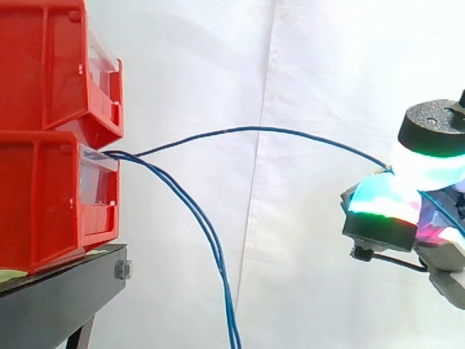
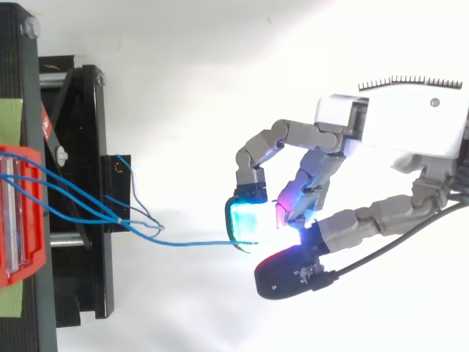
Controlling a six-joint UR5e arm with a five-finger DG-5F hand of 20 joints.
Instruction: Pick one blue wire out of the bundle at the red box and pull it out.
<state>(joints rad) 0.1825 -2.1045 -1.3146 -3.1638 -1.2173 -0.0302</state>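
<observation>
I'm pinching one thin blue wire (image 1: 276, 129) in the hand (image 2: 396, 132), fingers curled onto it, well out from the lower red plastic bin (image 1: 43, 196) it's feeding from. It's looking light, floppy and probably slippery, so I'm gripping near its free end.

Bright even light; curtain (image 1: 320, 94) blown white; glowing fingers (image 2: 245, 218) bloom.

White curtain (image 1: 290, 109) across the background, one vertical fold near centre. Black stand (image 1: 58, 302) at lower left of side view, bolt (image 1: 122, 270) on its front corner. Green tape (image 2: 11, 121) at left edge of top view.
</observation>
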